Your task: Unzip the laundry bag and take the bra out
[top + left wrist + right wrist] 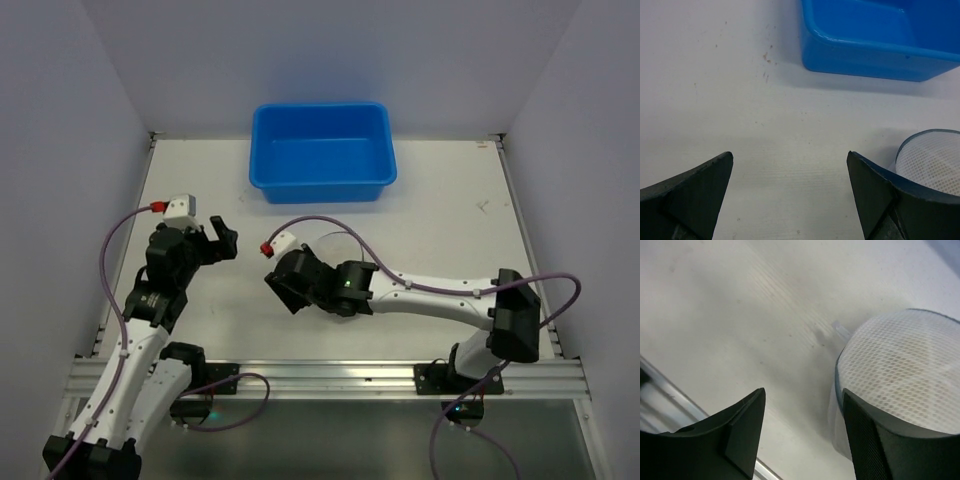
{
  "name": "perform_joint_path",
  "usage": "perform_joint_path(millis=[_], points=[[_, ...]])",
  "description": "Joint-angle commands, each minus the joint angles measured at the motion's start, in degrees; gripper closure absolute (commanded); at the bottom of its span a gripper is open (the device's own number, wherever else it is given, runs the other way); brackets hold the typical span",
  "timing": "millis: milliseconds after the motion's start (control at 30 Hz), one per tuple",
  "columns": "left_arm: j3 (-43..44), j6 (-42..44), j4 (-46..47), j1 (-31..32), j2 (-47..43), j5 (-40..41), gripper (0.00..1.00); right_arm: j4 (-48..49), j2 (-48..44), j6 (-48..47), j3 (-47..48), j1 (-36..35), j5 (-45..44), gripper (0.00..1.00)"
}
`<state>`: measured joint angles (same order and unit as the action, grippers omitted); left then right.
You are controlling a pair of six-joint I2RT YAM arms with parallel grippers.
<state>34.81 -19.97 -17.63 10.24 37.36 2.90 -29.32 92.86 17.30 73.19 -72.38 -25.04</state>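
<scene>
Right gripper is hovering, jaws spread, laundry bag sitting just beside one finger, outside the gap. We are judging it needs centring over the rim's zip pull, which we cannot spot.

Blue rectangular plastic tub: far centre of the white flat surface, open side up, walls glossy, long side facing near. A few small brown specks mark the surface close to one tub corner. A grey metal rail runs along the near edge.
</scene>
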Motion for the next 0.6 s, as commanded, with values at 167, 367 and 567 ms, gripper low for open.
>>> perform_joint_path(millis=[167,367,567], points=[[1.32,-4.98,0.57,-0.31,4.29,-10.78,0.00,-1.44,-12.87,10.89,-3.66,1.09,-1.22,0.36],[0.09,-8.76,3.65,0.83,9.56,-20.11,0.00,-1.27,-19.45,19.25,-13.85,9.08,-1.77,0.39],[-2.20,-12.81,10.85,8.11,15.98,-23.02,0.00,5.66,-24.82,19.17,-25.62,18.58,3.50,0.41]])
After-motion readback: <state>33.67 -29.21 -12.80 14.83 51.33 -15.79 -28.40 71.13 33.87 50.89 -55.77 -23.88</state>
